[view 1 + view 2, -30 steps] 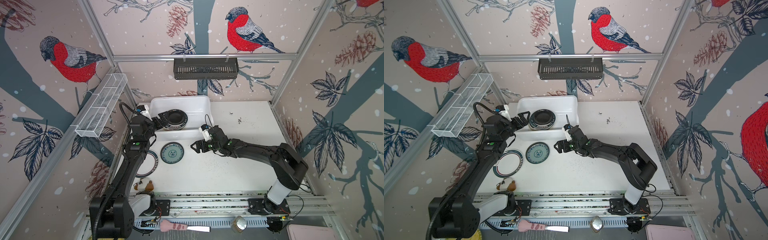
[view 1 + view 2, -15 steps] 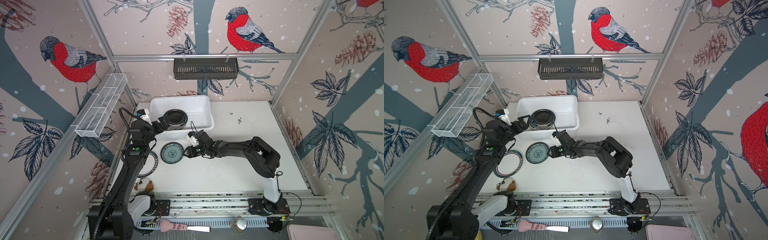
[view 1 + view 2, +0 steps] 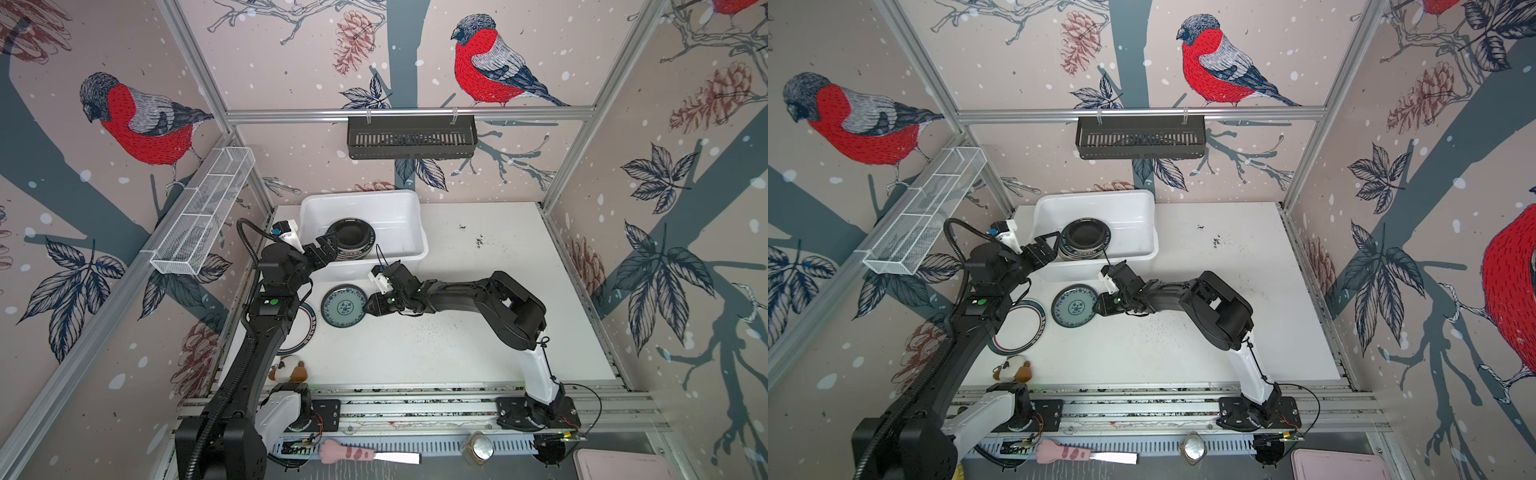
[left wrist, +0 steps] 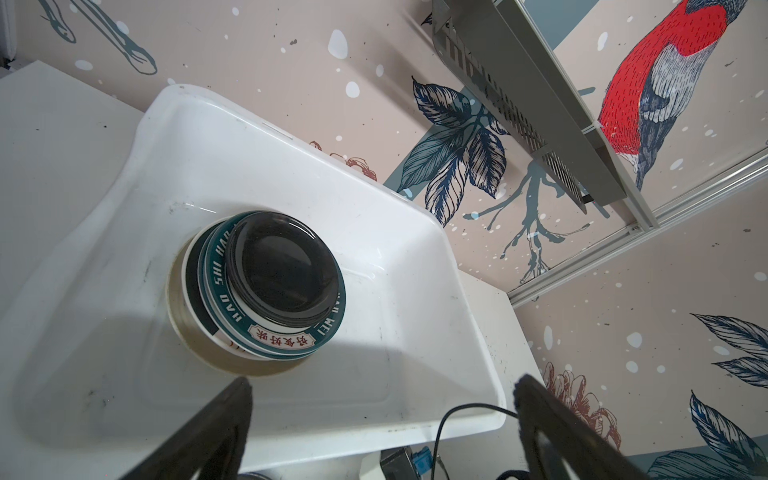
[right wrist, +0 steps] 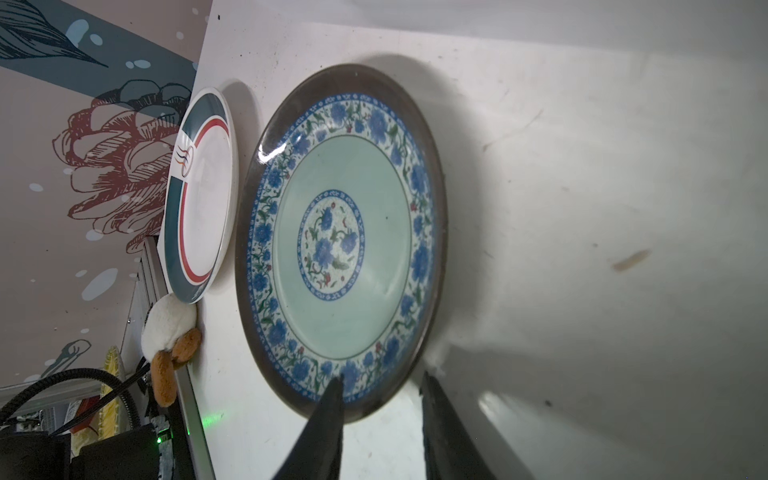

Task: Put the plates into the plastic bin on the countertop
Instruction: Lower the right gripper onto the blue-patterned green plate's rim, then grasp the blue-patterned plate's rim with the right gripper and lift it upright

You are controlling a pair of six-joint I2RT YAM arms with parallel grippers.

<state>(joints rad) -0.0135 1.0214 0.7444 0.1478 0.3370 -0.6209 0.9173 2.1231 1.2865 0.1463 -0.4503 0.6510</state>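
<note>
On the countertop (image 3: 478, 332) (image 3: 1183, 353) (image 5: 582, 166), just in front of the white bin (image 3: 399, 208) (image 3: 1133, 208) (image 4: 291, 166): a teal patterned plate (image 3: 344, 306) (image 3: 1075, 307) (image 5: 340, 241), lying flat, blue flowers round a pale green middle and a dark outer rim.

At that plate's right edge, the right gripper (image 3: 368, 305) (image 3: 1098, 306) (image 5: 382, 378) — low over the surface, reaching in from the right, jaws narrow. In the right wrist view, one finger (image 5: 324, 428) over the plate's flowered border, the other just outside the rim on bare white. Only straddling the rim, still closing, not yet pinching it.

Left of the patterned plate, close beside it but apart: a white plate (image 3: 309, 328) (image 3: 1021, 328) (image 5: 203, 195) with a dark teal rim and a red ring, also flat, partly covered by the left arm in both top views.

Inside the bin, toward its near-left part: a stack of plates (image 3: 353, 251) (image 3: 1079, 251). On top, a glossy black plate (image 3: 351, 237) (image 3: 1086, 235) (image 4: 282, 278); under it, a lettered plate (image 4: 332, 328) with a teal rim; lowest, a cream plate (image 4: 180, 316).

Above the bin's near-left corner, the left gripper (image 3: 328, 247) (image 3: 1046, 245) (image 4: 382, 379) — jaws spread wide, nothing between them, tips pointing toward the stack and short of it.

At the front-left of the countertop, near the white plate: a small white-and-brown plush toy (image 3: 289, 370) (image 3: 1013, 370) (image 5: 166, 328).
</note>
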